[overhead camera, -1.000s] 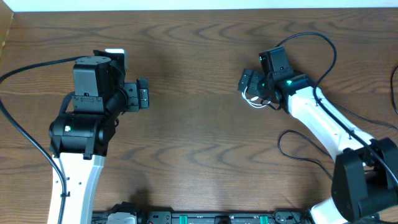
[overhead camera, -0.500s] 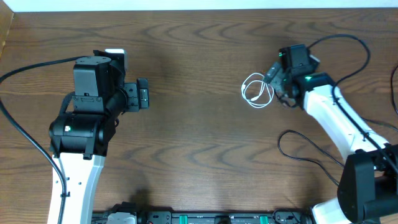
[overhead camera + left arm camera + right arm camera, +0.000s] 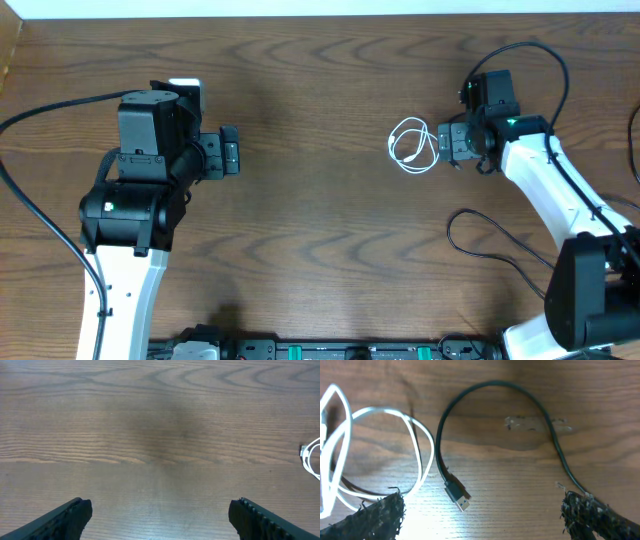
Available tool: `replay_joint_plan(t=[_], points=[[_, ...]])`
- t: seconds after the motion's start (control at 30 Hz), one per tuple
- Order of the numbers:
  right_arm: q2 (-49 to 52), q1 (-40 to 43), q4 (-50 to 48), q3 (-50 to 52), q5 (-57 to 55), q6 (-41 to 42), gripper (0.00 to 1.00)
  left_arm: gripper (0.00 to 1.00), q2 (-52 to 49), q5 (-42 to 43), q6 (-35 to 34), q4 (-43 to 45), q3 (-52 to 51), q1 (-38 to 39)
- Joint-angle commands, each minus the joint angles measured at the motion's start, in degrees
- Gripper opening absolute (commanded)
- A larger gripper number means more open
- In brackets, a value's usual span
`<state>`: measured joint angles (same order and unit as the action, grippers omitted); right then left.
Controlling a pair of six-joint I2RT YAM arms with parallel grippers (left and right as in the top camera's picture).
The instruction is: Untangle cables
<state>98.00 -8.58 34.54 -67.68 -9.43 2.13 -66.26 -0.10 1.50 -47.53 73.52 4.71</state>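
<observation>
The white cable [image 3: 412, 146] lies in small loops on the brown table, just left of my right gripper [image 3: 447, 145]. In the right wrist view these white loops [image 3: 385, 414] sit at the left. The thin black cable [image 3: 490, 384] arcs across the middle, separate from the white one there. Its USB plug [image 3: 458, 496] rests on the wood between my open fingers [image 3: 380, 516]. Nothing is held in the right gripper [image 3: 482, 521]. My left gripper [image 3: 229, 152] hangs open and empty at the far left, shown as [image 3: 160, 519] in its wrist view, where the white cable [image 3: 313, 458] peeks in at the right edge.
A thin black cord [image 3: 450, 228] curls on the table beside the right arm's lower link. Thicker arm cables [image 3: 530, 48] run off the left edge [image 3: 40, 112] and arch over the right wrist. A smear of clear residue [image 3: 530, 422] marks the wood.
My right gripper has drawn back to the right, off the white loops, which now lie fully uncovered on the table. The left arm has not moved.
</observation>
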Motion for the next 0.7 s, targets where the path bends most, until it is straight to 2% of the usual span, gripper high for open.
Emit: replay_joint_plan(t=[0.0, 0.03, 0.13, 0.23, 0.27, 0.47, 0.67], points=[[4.1, 0.2, 0.1, 1.4, 3.7, -8.8, 0.99, 0.92, 0.0, 0.1, 0.3, 0.0, 0.5, 0.0], [4.9, 0.2, 0.1, 1.6, 4.7, -9.6, 0.98, 0.92, 0.0, 0.1, 0.3, 0.0, 0.5, 0.0], [9.0, 0.2, -0.2, 1.7, 6.0, -11.0, 0.81, 0.93, 0.0, 0.1, 0.3, 0.0, 0.5, 0.0], [12.2, 0.2, -0.9, 1.7, 6.0, -11.2, 0.70, 0.92, 0.0, 0.1, 0.3, 0.0, 0.5, 0.0], [13.8, 0.3, -1.5, 1.7, 6.0, -12.1, 0.64, 0.92, 0.0, 0.1, 0.3, 0.0, 0.5, 0.0], [16.9, 0.3, -4.3, 1.7, 6.0, -12.1, 0.52, 0.92, 0.0, 0.1, 0.3, 0.0, 0.5, 0.0], [17.5, 0.3, -7.6, 1.8, 6.5, -12.8, 0.50, 0.93, 0.0, 0.1, 0.3, 0.0, 0.5, 0.0]])
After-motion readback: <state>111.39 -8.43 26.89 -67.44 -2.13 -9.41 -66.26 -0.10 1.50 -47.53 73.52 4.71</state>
